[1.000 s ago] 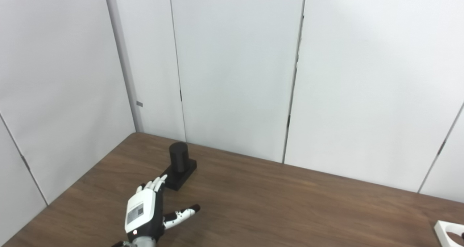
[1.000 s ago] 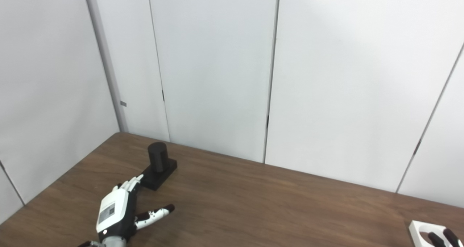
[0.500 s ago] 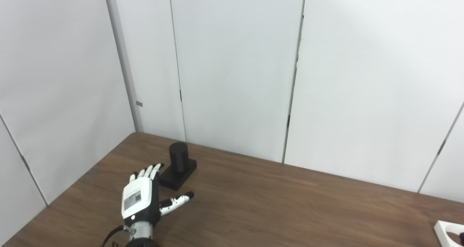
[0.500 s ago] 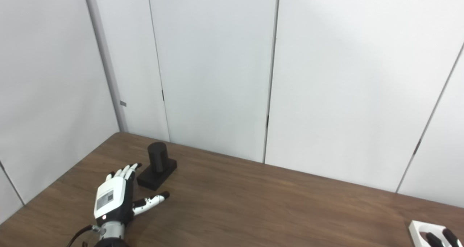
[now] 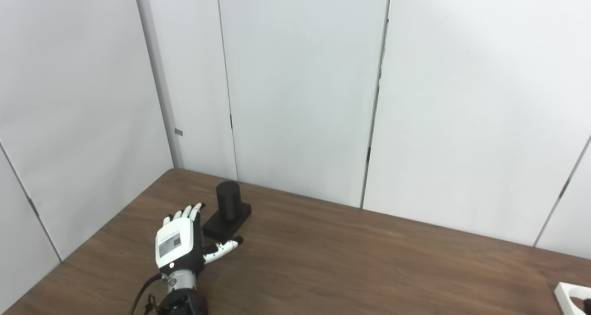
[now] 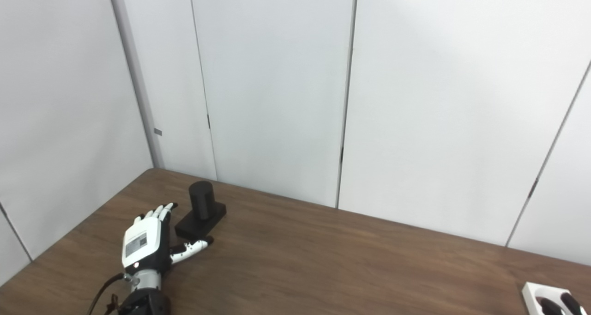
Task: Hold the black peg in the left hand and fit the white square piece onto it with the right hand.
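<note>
The black peg, a round post on a flat black base, stands upright near the table's far left corner. My left hand is open beside the base, fingers reaching along its left side, thumb stretched out in front of it. It holds nothing. The white square piece lies at the bottom right edge of the picture. Only dark fingertips of my right hand show on it, in its hole and over its rim; whether they grip it is not visible.
The brown wooden table is closed in by white wall panels behind and on the left, close to the peg.
My left hand has moved forward and slightly left, coming up alongside the peg's base, with more of the wrist in view. The peg and the white piece stay put.
</note>
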